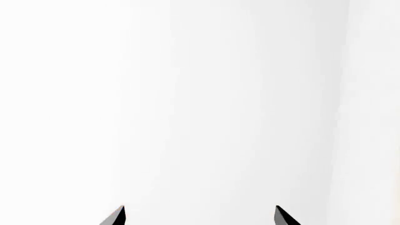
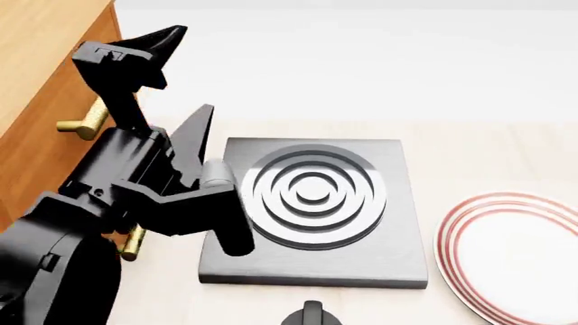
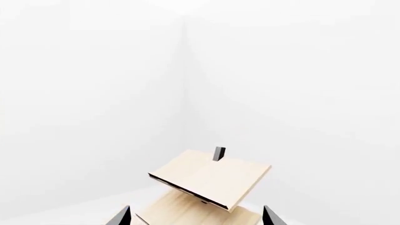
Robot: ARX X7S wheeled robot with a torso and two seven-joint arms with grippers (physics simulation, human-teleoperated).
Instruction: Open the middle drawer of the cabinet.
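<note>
Orange-brown wood of the cabinet [image 2: 40, 101] is seen at the far left of the head view, with two brass bar handles showing on its front: an upper handle [image 2: 83, 124] and a lower handle [image 2: 132, 244], both partly hidden by the arm. Which one belongs to the middle drawer cannot be told from here. The drawer is judged rigid and fairly heavy on its slides; the smooth, round brass bar could be slippery, so it should be taken at mid-bar, between the posts, and pulled straight out.

Left gripper [image 2: 185, 74] is held up just beside the cabinet front, fingers spread wide, nothing held; only white wall is seen from its wrist.

Grey hotplate [image 2: 316, 210] lies centre, red-rimmed plate [image 2: 505, 254] at right.

Right gripper [image 3: 195, 216] is seen parted and empty, facing a pale wooden rack [image 3: 209, 180], well apart from the cabinet.
</note>
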